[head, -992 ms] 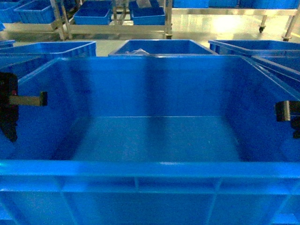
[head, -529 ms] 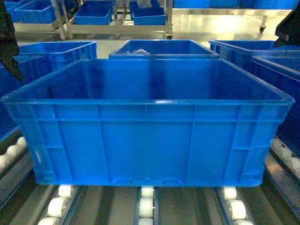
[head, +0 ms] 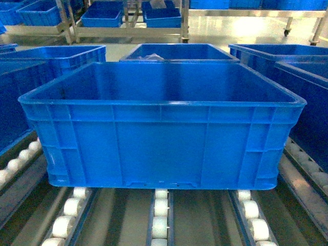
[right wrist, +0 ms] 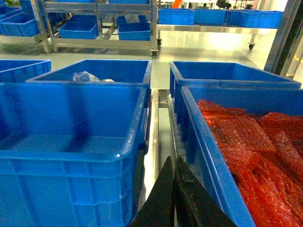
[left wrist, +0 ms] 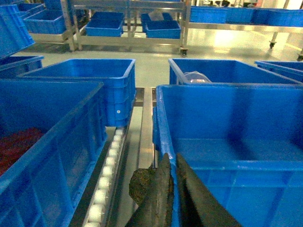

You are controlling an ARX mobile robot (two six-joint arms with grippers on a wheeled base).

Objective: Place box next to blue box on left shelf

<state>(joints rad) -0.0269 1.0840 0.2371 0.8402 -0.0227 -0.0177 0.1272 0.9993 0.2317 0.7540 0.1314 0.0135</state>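
White rollers of the shelf (head: 160, 225) carry the box (head: 161, 148), a bright blue ribbed crate with thick rim, empty. The left gripper (left wrist: 173, 189) and right gripper (right wrist: 174, 194) fingers press together, holding nothing, beside its walls.

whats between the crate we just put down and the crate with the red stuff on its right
In the right wrist view, only a narrow strip of roller shelf separates the crate from the red-filled crate; the right tool points into that gap.

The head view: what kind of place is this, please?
Probably a warehouse or factory logistics area. The blue box sits on a roller shelf, more blue crates stand behind, and metal racks hold others across a polished floor.
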